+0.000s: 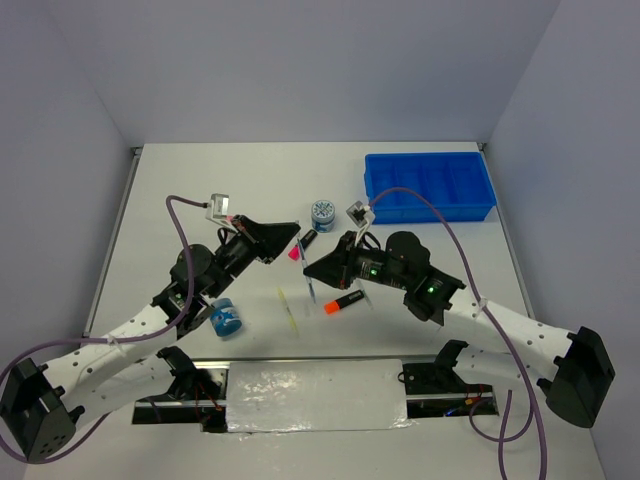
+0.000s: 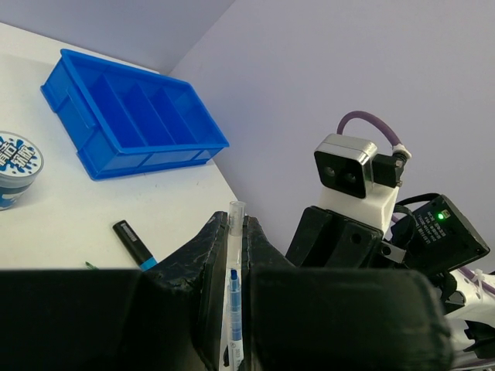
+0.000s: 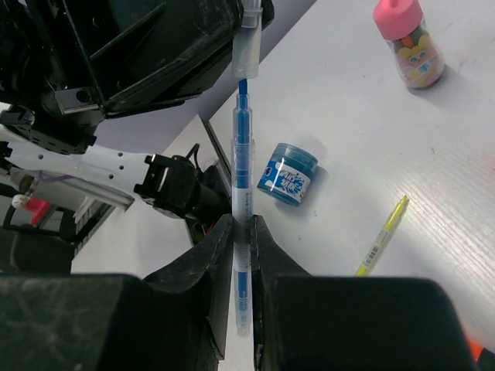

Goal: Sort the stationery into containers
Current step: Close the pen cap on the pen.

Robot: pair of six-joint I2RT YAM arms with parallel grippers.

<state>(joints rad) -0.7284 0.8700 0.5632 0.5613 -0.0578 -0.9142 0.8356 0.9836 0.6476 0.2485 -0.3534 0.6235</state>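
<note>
L claw [image 2: 236,226] & R claw [image 3: 240,228] both clamped on same clear blue-ink pen [image 3: 242,147], L at cap end, R around middle, held above table [image 1: 200,180] mid-frame in top view. Blue tray [image 1: 432,212] upper right, well apart from pen.

We see white shells on the left arm [image 1: 110,345] and right arm [image 1: 520,335], with black joints and blocky black bases [image 1: 575,375]. A purple cable [image 2: 370,117] loops off each wrist beside a small white-and-grey camera [image 2: 352,174]. Green lights [image 1: 433,290] glow on the right arm's black housings. The fingers [image 3: 209,267] are matte black and grainy.
</note>
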